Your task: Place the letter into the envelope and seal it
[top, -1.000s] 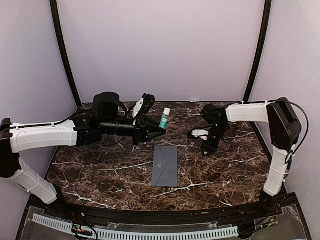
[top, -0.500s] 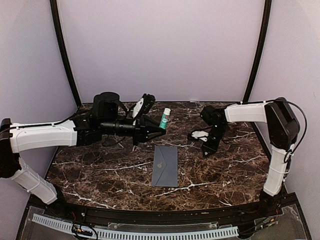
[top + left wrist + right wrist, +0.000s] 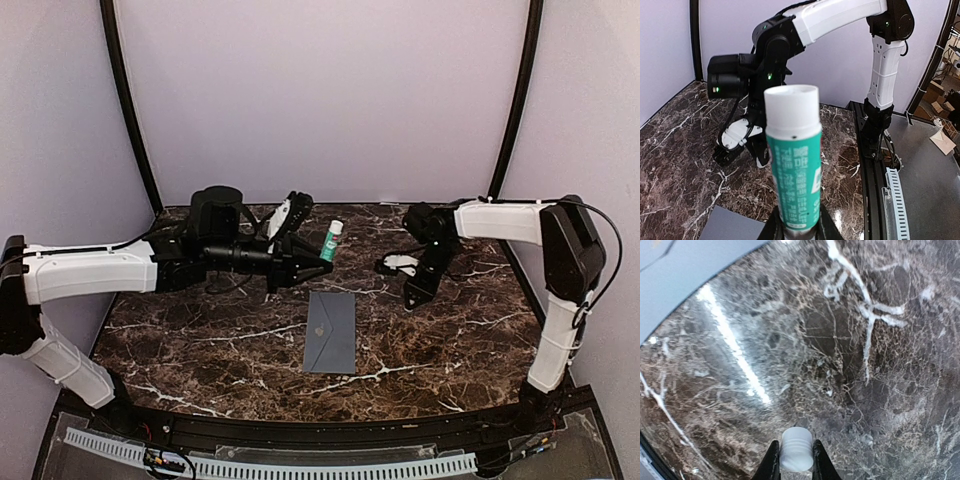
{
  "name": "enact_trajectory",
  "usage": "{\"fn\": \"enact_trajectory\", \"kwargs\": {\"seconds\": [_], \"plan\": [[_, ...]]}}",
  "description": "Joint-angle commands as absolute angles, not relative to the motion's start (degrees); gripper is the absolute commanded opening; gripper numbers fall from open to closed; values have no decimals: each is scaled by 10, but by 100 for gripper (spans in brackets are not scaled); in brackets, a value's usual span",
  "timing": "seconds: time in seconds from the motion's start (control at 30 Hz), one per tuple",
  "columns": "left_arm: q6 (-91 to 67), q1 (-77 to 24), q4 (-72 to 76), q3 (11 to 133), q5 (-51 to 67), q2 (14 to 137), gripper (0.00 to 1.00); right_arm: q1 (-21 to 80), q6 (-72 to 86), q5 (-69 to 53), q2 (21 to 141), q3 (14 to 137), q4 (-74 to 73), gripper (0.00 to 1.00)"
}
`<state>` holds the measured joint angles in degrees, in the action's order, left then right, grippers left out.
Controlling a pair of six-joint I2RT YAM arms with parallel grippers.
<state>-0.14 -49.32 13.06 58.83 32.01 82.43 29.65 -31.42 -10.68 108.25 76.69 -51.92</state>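
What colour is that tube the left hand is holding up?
The tube is teal-green with a white top, clearest in the left wrist view.

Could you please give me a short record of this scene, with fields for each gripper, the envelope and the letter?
left gripper: shut on glue stick, top open, held above table
right gripper: shut on white cap, over bare table
envelope: flat on table between the arms, untouched
letter: not in view
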Motion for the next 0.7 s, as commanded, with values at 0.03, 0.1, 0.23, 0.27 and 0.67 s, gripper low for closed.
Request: {"fn": "enact_trajectory", "kwargs": {"seconds": [0.03,0.1,0.23,0.27,0.67], "plan": [[40,-491,85,608,327,855,13,301,-331,-207,996,833,-584,14],[52,-491,65,617,328,870,12,301,-340,-263,975,858,-604,14],[81,-496,26,636,321,899,11,301,-352,-350,938,895,-626,15],[86,-499,14,642,319,908,11,301,-354,-372,932,902,-630,15],[121,-522,-51,676,286,945,10,312,-361,-513,975,986,-689,16]]}}
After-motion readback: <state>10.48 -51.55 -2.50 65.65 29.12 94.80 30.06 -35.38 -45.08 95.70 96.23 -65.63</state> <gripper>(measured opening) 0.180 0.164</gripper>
